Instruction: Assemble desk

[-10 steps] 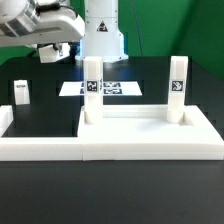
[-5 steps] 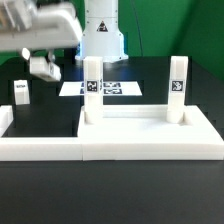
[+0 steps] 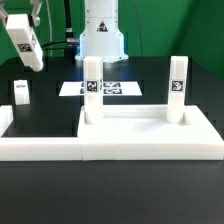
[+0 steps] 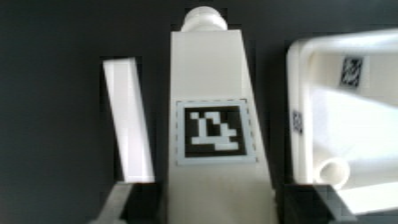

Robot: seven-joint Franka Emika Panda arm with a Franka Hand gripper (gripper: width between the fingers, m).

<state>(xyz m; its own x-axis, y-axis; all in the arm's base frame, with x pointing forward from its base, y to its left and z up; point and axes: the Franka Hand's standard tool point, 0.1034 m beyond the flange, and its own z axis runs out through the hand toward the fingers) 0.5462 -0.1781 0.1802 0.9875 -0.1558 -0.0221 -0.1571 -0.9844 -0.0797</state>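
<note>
White tagged leg (image 3: 22,44) (image 4: 214,110) is clamped, tilted, between the partly closed jaws, high at the exterior view's left. The desk top (image 3: 150,148) lies on the bench (image 3: 110,195), carrying two upright legs (image 3: 91,100); a loose leg (image 3: 21,92) lies apart.

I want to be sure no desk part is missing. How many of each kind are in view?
Legs: 4 (two upright legs on the desk top, one loose leg, one held leg in the end effector)
Desk top: 1
Total: 5
</note>
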